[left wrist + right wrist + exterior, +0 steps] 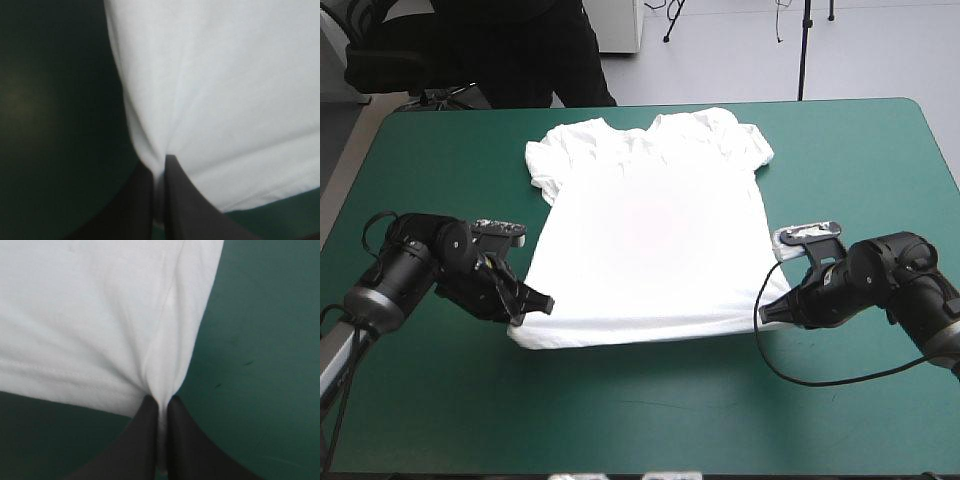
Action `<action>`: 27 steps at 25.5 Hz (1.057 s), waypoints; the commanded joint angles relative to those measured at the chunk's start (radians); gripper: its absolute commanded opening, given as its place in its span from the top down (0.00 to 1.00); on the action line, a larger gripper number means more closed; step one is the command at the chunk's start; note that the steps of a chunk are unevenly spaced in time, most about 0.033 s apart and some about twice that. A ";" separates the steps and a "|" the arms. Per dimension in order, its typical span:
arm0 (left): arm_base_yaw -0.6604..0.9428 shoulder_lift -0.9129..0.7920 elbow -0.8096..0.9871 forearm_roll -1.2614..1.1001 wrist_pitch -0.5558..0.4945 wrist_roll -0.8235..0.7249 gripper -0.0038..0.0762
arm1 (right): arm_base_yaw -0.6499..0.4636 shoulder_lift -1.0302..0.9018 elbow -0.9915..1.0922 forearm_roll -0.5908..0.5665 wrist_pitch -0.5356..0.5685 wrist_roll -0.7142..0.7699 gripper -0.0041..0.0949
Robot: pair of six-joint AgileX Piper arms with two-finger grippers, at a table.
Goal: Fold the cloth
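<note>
At the near left, the left gripper [532,304] pinches a hem corner of the T-shirt [650,230]. The shirt stretches over the middle of the teal-green cover [440,150], its near end held up, collar toward the far edge. At its near right corner, the right gripper [775,313] likewise nips the cloth.

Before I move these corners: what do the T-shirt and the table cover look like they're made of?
T-shirt: thin soft knit, probably cotton, matte white; it puckers into fine creases where the left gripper and right gripper pinch it, and a stitched hem shows in the right wrist view. Teal-green cover: smooth, matte, lying flat without wrinkles; felt, vinyl or rubber, I cannot tell.
</note>
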 commanded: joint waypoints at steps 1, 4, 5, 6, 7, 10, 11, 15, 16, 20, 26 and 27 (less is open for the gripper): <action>-0.003 -0.079 0.071 -0.031 -0.012 -0.014 0.96 | 0.019 -0.030 0.005 0.005 0.016 0.007 0.98; -0.003 -0.109 0.139 -0.051 -0.040 -0.014 0.96 | 0.042 -0.030 0.037 0.009 0.060 0.031 0.98; -0.003 -0.115 0.155 -0.051 -0.040 -0.014 0.96 | 0.051 -0.034 0.051 0.009 0.075 0.031 0.98; -0.003 -0.120 0.170 -0.052 -0.040 -0.016 0.96 | 0.057 -0.035 0.064 0.009 0.083 0.031 0.98; -0.003 -0.126 0.192 -0.054 -0.040 -0.018 0.96 | 0.065 -0.043 0.080 0.009 0.087 0.036 0.98; -0.003 -0.144 0.236 -0.077 -0.040 -0.018 0.96 | 0.075 -0.073 0.126 0.023 0.101 0.044 0.98; -0.003 -0.149 0.246 -0.086 -0.045 -0.023 0.96 | 0.076 -0.086 0.147 0.034 0.108 0.044 0.98; -0.003 -0.163 0.278 -0.104 -0.056 -0.023 0.96 | 0.076 -0.130 0.214 0.053 0.115 0.046 0.98; -0.003 -0.166 0.285 -0.104 -0.056 -0.023 0.96 | 0.076 -0.139 0.227 0.053 0.115 0.046 0.98; -0.003 -0.170 0.300 -0.114 -0.063 -0.021 0.96 | 0.076 -0.148 0.259 0.053 0.087 0.042 0.97; -0.003 -0.147 0.300 -0.134 -0.066 0.000 0.83 | 0.076 -0.146 0.259 0.049 0.047 0.024 0.75; -0.003 -0.146 0.300 -0.134 -0.047 0.000 0.71 | 0.076 -0.146 0.259 0.049 0.063 0.024 0.62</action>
